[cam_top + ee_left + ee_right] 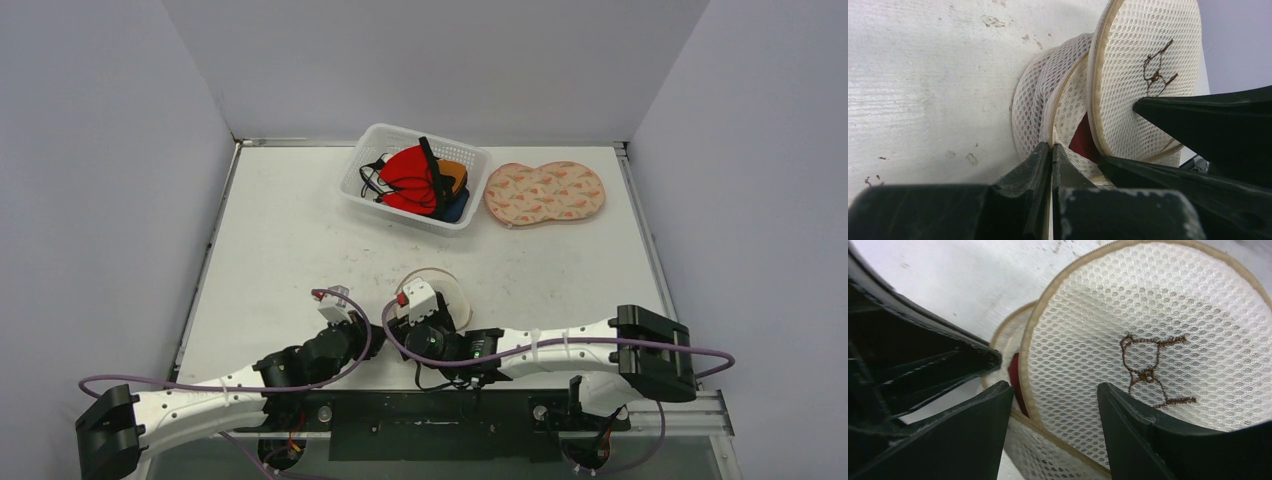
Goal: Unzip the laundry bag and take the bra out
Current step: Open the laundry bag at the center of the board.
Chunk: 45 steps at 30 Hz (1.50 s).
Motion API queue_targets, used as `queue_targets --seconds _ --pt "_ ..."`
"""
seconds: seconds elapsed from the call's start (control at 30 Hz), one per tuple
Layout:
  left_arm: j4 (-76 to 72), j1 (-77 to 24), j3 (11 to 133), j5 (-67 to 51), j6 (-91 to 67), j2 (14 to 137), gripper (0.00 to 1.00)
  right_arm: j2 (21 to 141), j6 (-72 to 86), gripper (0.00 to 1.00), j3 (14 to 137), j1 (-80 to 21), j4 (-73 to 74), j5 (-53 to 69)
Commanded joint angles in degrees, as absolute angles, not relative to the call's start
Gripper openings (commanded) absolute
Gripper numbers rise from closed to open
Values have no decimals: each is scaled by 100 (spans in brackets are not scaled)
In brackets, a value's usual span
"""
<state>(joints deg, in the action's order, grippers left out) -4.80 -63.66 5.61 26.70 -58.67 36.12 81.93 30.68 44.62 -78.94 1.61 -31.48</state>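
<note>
White table [280, 250] carries the laundry bag [446, 287] just ahead of your arms, its lid raised and the red bra [1015, 371] showing in the gap. Your left tool [1051, 152] is pinched shut on the lower rim. Your right tool [1055, 390] stands apart astride the lid edge, so close it on that edge and fold the mesh lid open.

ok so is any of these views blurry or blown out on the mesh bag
Top external: even soft light, no hard shadows, the bag small and half hidden by the right arm. Left wrist: mesh sharp, the table bright but not washed out, the left tool dark and soft up close. Right wrist: mesh and stitched bear crisp, no glare.
</note>
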Motion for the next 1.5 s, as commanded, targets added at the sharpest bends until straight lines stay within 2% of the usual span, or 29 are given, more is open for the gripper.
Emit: queue_targets --seconds 0.0,0.43,0.67,0.8,1.13,1.47 --pt "-743 -6391 608 2601 -5757 3550 0 8510 3045 63 4824 -7962 305 -3907" --pt "-711 -6404 547 2602 -5796 3415 0 9359 3105 62 5171 -8139 515 -4431" --pt "-618 -6403 519 2609 -5836 3291 0 9176 3257 18 5108 -8194 654 -4782" --pt "-497 -6405 534 2686 -5854 3172 0 8648 3264 6 5124 -8332 852 -4811" --pt "-157 -6402 825 2966 -5676 3042 0 7087 3097 5 5106 -8219 1343 -4111" --pt "-79 -6384 1273 3240 -5260 3209 0 4997 3491 5 4422 -7032 2083 -4582"
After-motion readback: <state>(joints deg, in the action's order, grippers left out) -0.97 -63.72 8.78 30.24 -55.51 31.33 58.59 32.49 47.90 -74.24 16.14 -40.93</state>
